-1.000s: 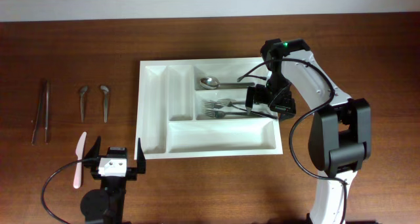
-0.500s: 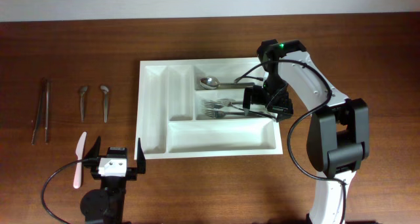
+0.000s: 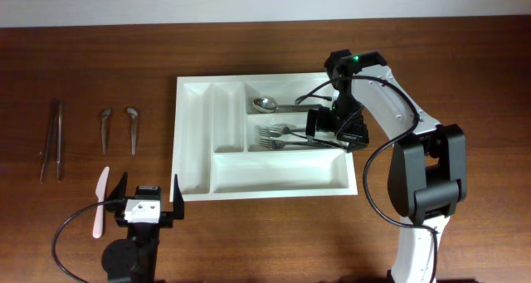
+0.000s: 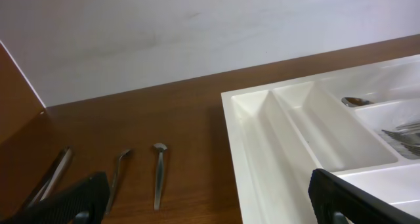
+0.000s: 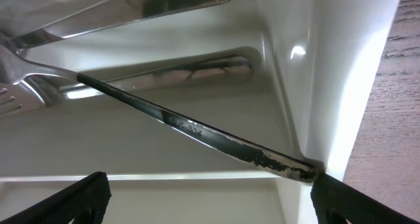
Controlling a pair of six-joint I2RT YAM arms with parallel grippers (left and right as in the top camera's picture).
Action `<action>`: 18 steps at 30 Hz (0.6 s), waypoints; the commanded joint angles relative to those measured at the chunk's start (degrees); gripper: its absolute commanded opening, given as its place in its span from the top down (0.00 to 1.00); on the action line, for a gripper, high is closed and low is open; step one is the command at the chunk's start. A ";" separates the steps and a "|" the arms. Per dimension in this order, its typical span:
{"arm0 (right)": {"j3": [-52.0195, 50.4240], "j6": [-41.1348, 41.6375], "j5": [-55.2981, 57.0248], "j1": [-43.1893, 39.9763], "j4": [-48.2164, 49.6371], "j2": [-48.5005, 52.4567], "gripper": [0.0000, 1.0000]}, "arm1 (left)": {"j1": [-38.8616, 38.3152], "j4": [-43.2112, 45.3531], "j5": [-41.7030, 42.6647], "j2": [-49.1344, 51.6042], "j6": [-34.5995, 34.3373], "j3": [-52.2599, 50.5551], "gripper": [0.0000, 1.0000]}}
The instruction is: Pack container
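The container (image 3: pixel 196 142), a white tray with five compartments, is seen at the centre of the overhead view, lying flat on the brown wooden table (image 3: pixel 431 59). A spoon (image 3: pixel 270 104) is lodged in the upper long compartment and a few forks (image 3: pixel 278 136) in the long one below it; the lowest long compartment and the two narrow ones at the left are unfilled.

The right gripper (image 3: pixel 322 130) is held low over the fork handles at the right end of the middle compartment. Its jaws are spread wide and nothing is clenched between them. In the right wrist view one fork handle (image 5: pixel 197 129) is seen running from upper left to lower right, its tip lodged in the compartment corner. A small stamped mark is carried on this handle, ending in "304". No other writing is made out.

The left gripper (image 3: pixel 148 192) is parked at the lower left of the overhead frame, just beside the container's lower left corner, with its jaws released and nothing held.

At the left of the frame a pair of tongs (image 3: pixel 51 140), two small spoons (image 3: pixel 105 127) and a pale knife (image 3: pixel 99 202) are laid on the table, well apart from the container.
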 commanded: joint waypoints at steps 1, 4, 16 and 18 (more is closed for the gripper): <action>-0.37 -0.55 -0.92 0.37 0.37 -0.09 0.01 | 0.24 0.00 -0.44 -0.44 0.87 -0.33 0.01; -0.37 -0.57 -0.92 0.37 1.05 -0.09 0.01 | 0.24 0.00 -0.44 -0.44 0.87 -0.33 0.01; -0.37 -2.12 -2.38 0.37 4.33 -0.09 0.01 | 0.24 0.00 -0.44 -0.44 0.87 -0.33 0.01; -0.37 -2.29 -2.40 0.37 4.66 -0.09 0.01 | 0.24 0.00 -0.44 -0.44 0.90 -0.33 0.01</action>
